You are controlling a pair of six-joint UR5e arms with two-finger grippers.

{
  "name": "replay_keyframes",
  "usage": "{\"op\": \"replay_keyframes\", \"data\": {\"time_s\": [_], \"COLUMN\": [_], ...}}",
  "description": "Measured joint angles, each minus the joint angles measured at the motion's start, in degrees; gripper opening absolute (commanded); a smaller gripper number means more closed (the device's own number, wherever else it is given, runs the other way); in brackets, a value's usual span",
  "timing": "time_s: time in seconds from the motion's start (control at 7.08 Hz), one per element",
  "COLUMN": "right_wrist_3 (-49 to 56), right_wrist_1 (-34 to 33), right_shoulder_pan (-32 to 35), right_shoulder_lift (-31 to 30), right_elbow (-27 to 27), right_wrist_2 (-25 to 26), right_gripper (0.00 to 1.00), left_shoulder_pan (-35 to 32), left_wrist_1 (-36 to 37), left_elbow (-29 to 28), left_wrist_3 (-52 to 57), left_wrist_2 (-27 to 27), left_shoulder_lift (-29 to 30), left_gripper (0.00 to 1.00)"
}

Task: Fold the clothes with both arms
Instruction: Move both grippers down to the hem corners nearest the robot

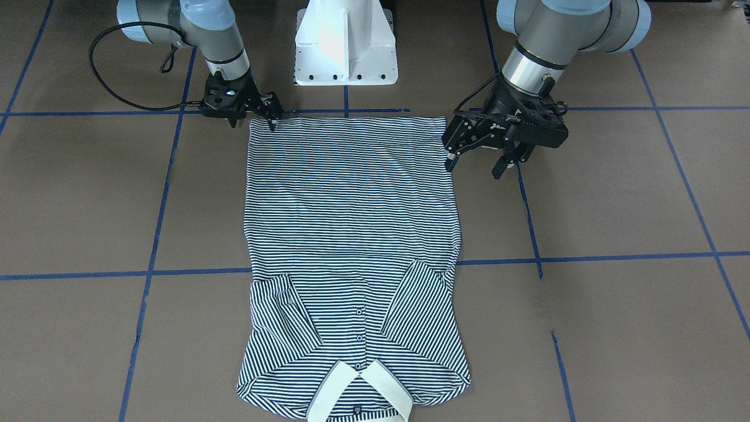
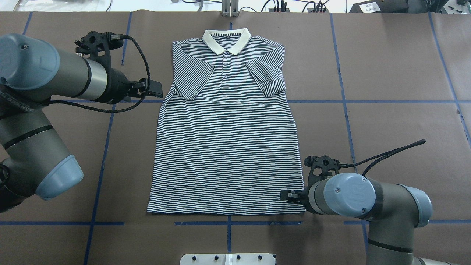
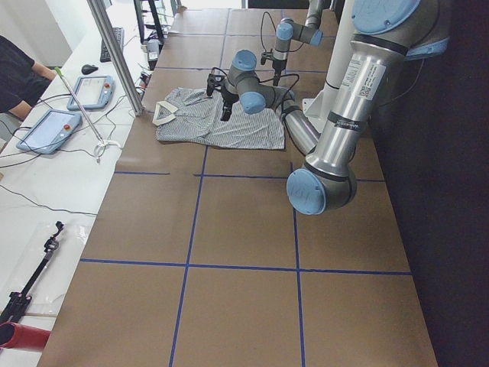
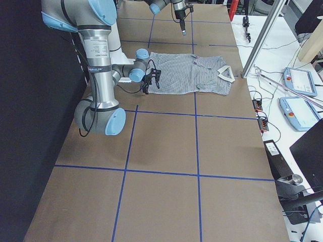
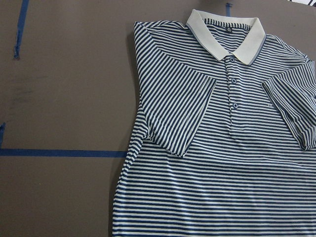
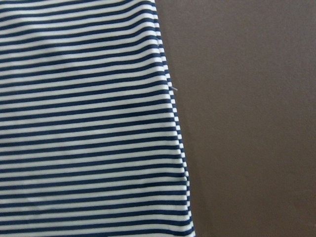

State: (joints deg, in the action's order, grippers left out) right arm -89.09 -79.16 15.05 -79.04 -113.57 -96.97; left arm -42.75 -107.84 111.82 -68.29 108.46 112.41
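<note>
A striped polo shirt [image 2: 226, 147] lies flat and face up in the middle of the bench [image 2: 386, 92]. Its collar [image 2: 226, 38] is at the far side and its hem nearest the robot, with both sleeves [image 2: 193, 82] folded in over the chest. My right hand [image 1: 273, 119] sits low at the hem's right corner, fingers wide open and holding nothing. My left hand [image 1: 476, 167] hovers beside the shirt's left edge near the sleeve, fingers apart and holding nothing. I judge the hands are staged on opposite sides for the next fold.

Grey arms [image 2: 33, 143], blue caps [image 2: 351, 194], black braided cables [image 2: 144, 60]
</note>
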Motion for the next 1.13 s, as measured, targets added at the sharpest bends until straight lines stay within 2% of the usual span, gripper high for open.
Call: {"op": "replay_keyframes", "data": {"time_s": [0.42, 0.57, 1.13], "right_wrist_3": [0.0, 0.0, 0.1], "right_wrist_1": [-2.2, -2.4, -2.5], "right_shoulder_pan": [-0.3, -0.3, -0.2], "right_shoulder_lift": [0.6, 0.7, 0.9], "right_elbow": [0.2, 0.2, -0.4], "right_wrist_2": [-0.7, -1.3, -2.6], "right_gripper": [0.03, 0.0, 0.0], "left_shoulder_pan": [0.0, 0.0, 0.1], "left_wrist_1": [0.0, 0.0, 0.0], "left_elbow": [0.1, 0.1, -0.2], "left_wrist_3": [0.0, 0.0, 0.0], "left_wrist_2": [0.1, 0.1, 0.1], "left_shoulder_lift": [0.2, 0.2, 0.3], "left_gripper": [1.0, 1.0, 1.0]}}
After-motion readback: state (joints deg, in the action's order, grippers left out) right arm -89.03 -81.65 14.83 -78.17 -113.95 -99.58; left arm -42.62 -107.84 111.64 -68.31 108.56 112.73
